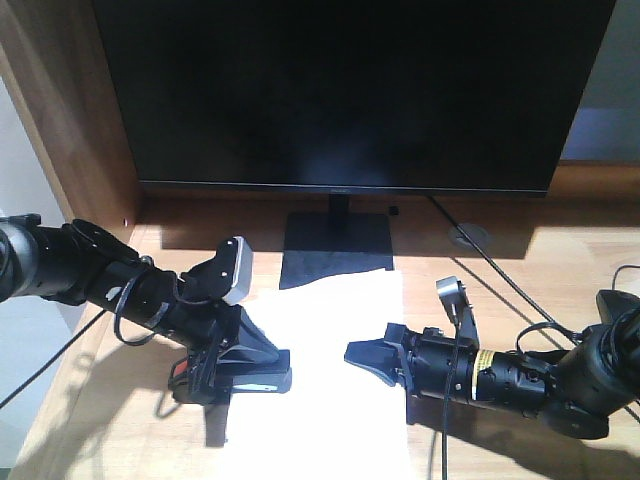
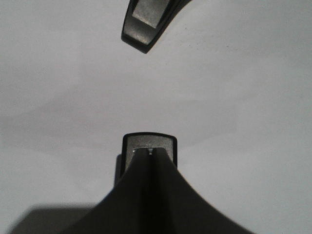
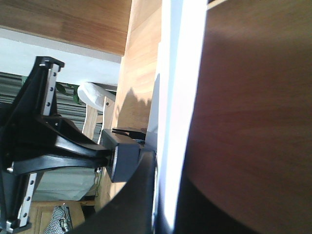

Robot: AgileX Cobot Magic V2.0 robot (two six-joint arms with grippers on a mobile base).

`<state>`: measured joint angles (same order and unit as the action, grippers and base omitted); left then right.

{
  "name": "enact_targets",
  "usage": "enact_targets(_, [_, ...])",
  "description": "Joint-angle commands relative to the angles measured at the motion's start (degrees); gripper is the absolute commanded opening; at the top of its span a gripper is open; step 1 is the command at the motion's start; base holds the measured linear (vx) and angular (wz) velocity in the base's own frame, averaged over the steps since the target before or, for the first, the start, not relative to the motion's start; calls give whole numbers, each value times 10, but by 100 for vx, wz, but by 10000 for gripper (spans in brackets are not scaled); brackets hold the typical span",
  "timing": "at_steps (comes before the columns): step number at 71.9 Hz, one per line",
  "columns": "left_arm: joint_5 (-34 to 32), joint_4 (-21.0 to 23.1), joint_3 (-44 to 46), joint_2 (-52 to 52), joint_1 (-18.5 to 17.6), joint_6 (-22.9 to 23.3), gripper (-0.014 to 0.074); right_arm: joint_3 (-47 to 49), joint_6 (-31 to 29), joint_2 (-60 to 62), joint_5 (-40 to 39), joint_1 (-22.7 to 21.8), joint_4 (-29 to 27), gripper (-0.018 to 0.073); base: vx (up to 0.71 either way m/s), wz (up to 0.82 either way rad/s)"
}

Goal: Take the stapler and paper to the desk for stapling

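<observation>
The paper (image 1: 335,380) is held up off the desk (image 1: 520,290) by the right gripper, right in front of the big black monitor (image 1: 345,90). Bright sun is shining on the sheet.

The left gripper (image 1: 255,375) is pointing down at the left side of the paper. In the left wrist view its two fingers (image 2: 148,148) are close together, with white paper (image 2: 234,97) showing beyond them. They are holding the stapler. A bit of red is peeking out under the left arm, but I cannot tell what it is.

The right gripper (image 1: 370,360) is lying low over the right side of the paper, pointing toward the left gripper. The two are near each other but not touching. From the front its black tip is looking pinched together, and the right wrist view shows it closed and holding the sheet.
</observation>
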<state>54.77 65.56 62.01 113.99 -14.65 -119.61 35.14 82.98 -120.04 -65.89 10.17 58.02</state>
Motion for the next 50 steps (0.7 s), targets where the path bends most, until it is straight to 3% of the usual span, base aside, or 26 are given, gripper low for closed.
enact_targets(1, [-14, -33, 2, 1, -3, 0, -8, 7, -8, 23, -110, 0, -6, -1, 0, 0])
enact_targets(10, [-16, -55, 2, 4, -3, 4, -8, 7, -8, 23, -110, 0, -5, -1, 0, 0])
enact_targets(50, [-21, -45, 2, -40, -3, 5, -8, 7, -8, 23, -110, 0, -1, -1, 0, 0])
